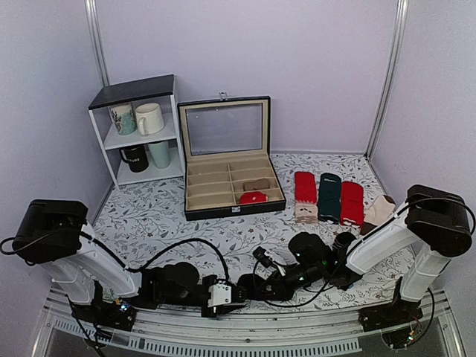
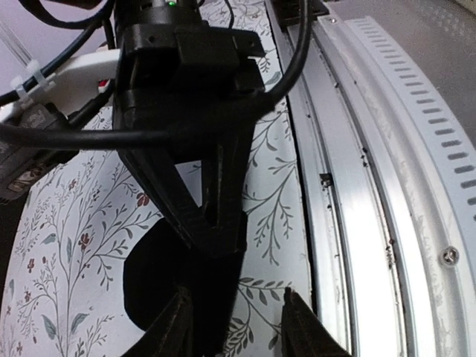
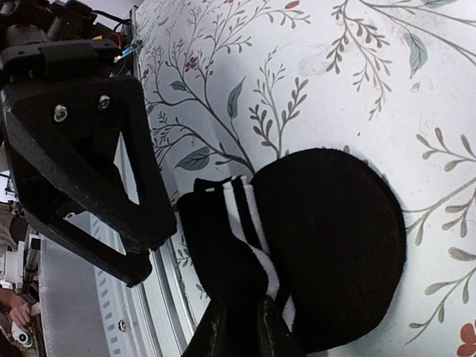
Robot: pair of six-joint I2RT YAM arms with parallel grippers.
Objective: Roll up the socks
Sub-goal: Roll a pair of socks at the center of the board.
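On the floral surface [image 3: 357, 74], right gripper [image 3: 239, 327] clamps a black, white-banded fabric sock [image 3: 335, 245], left gripper [image 2: 238, 331] apart; tight rolling seems key.

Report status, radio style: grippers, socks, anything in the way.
Right gripper shut on cuff of black ankle sock. Left gripper open, close alongside. Nothing seen blocking. Over.

The near middle is tight: left gripper [image 2: 236, 320] and right gripper [image 3: 242, 321] meet nose to nose over the black socks [image 3: 335, 245], hard against the metal rail [image 2: 372, 223]. Beyond them the floral cloth [image 1: 163, 216] lies open up to the mug shelf [image 1: 134, 91] far left, the open case [image 1: 227, 210] far centre and the row of coloured socks [image 1: 329, 195] far right.
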